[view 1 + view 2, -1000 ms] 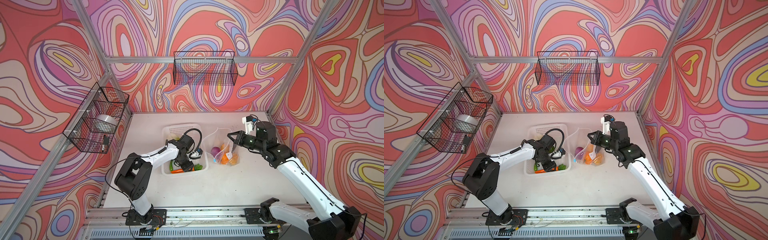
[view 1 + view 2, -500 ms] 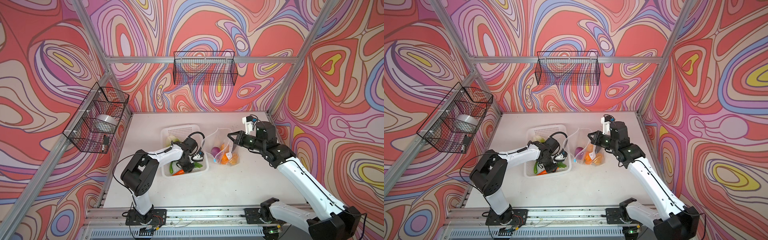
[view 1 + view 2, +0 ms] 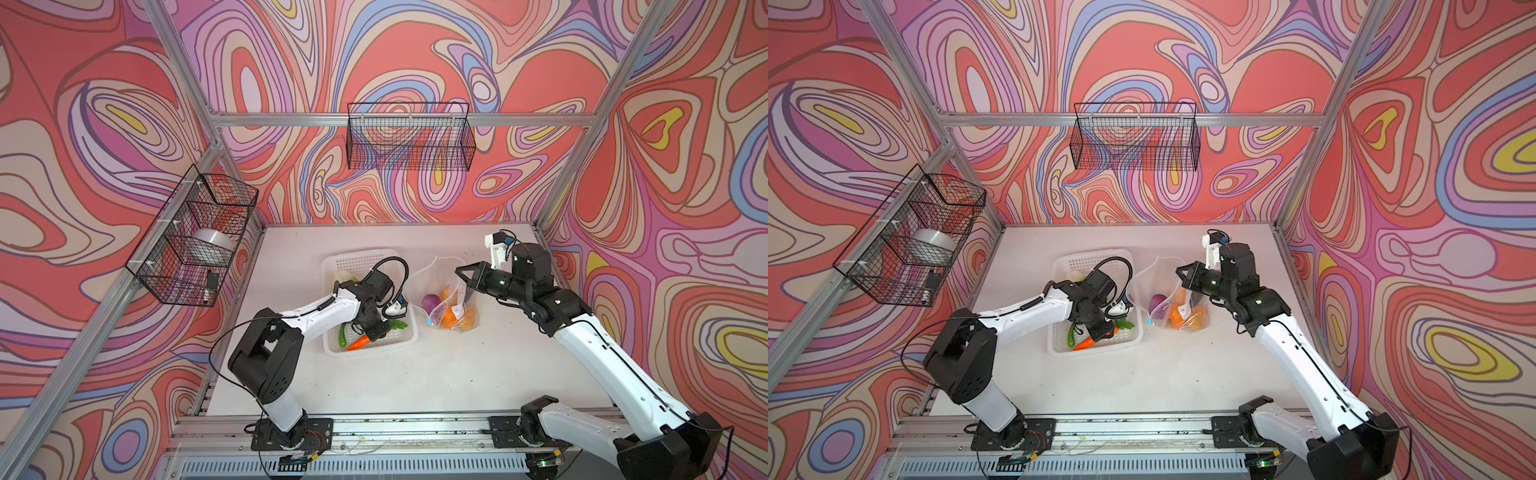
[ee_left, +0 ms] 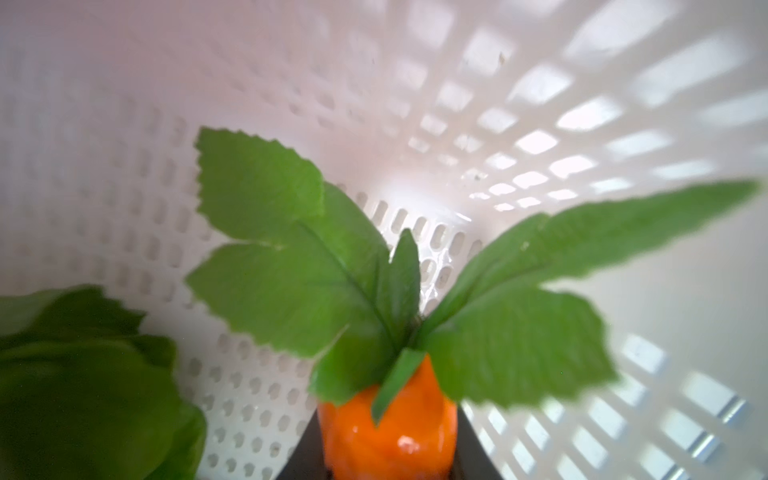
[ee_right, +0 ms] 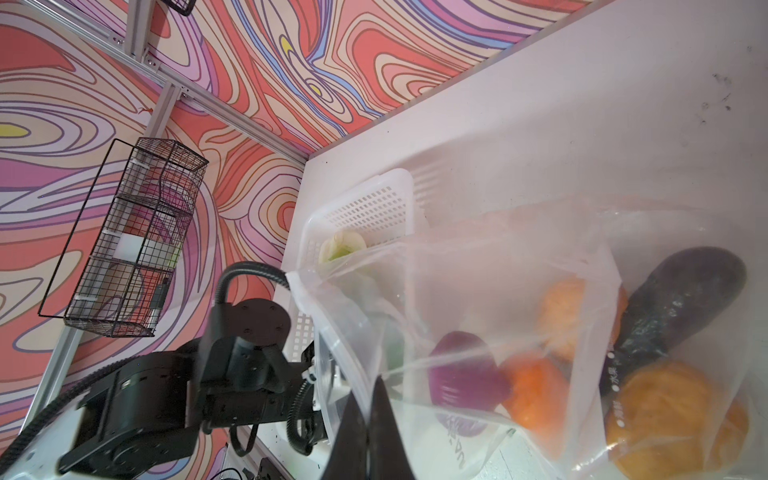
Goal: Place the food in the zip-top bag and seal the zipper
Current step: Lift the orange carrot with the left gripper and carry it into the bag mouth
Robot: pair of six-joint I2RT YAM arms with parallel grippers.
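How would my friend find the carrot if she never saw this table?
Look in the white holey basket on the table, left of the clear bag. At its near end, under the left gripper, lies the carrot: the only bright orange pointy thing there, with green leaves, beside a plain green pepper.

In the white perforated plastic basket (image 4: 540, 124), orange toy carrot (image 4: 411, 419) cut off below its leaves, left gripper (image 4: 387, 440) mostly out of frame around it, blurred green toy lettuce (image 4: 83, 395) cropped.
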